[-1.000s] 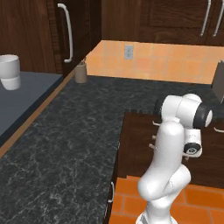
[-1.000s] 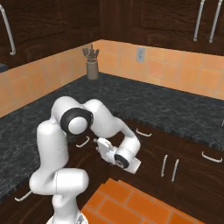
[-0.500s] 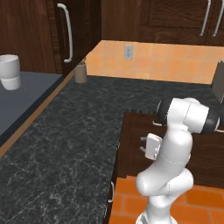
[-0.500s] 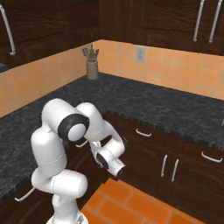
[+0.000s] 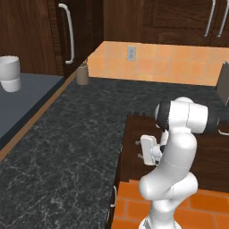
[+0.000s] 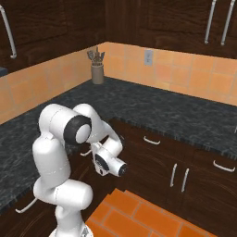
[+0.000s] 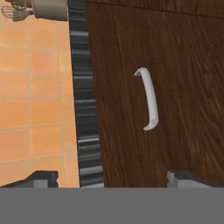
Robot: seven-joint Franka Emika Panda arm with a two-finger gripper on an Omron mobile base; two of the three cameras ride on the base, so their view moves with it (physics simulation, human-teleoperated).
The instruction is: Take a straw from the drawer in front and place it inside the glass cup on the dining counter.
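The drawer (image 7: 175, 65) shows in the hand view as a dark-brown wooden front, closed under the black counter edge. Its slim curved silver handle (image 7: 148, 99) lies a little ahead of my gripper (image 7: 111, 178), between the lines of the two fingertips (image 7: 40, 176). The jaws stand wide open with nothing between them. In the left base view the gripper (image 5: 139, 150) points left at the cabinet front, low beside the arm. The straw is out of view.
A black speckled counter (image 5: 67, 147) runs along the left and back. A utensil holder (image 6: 97, 70) stands in its corner against orange tiles. The glass cup sits on the grey-blue dining counter at far left. More drawer handles (image 6: 152, 140) line the back cabinets. The floor is orange tile.
The arm has folded and carried the hand left, closer to the cabinet front under the black counter. The jaws have stayed wide open.
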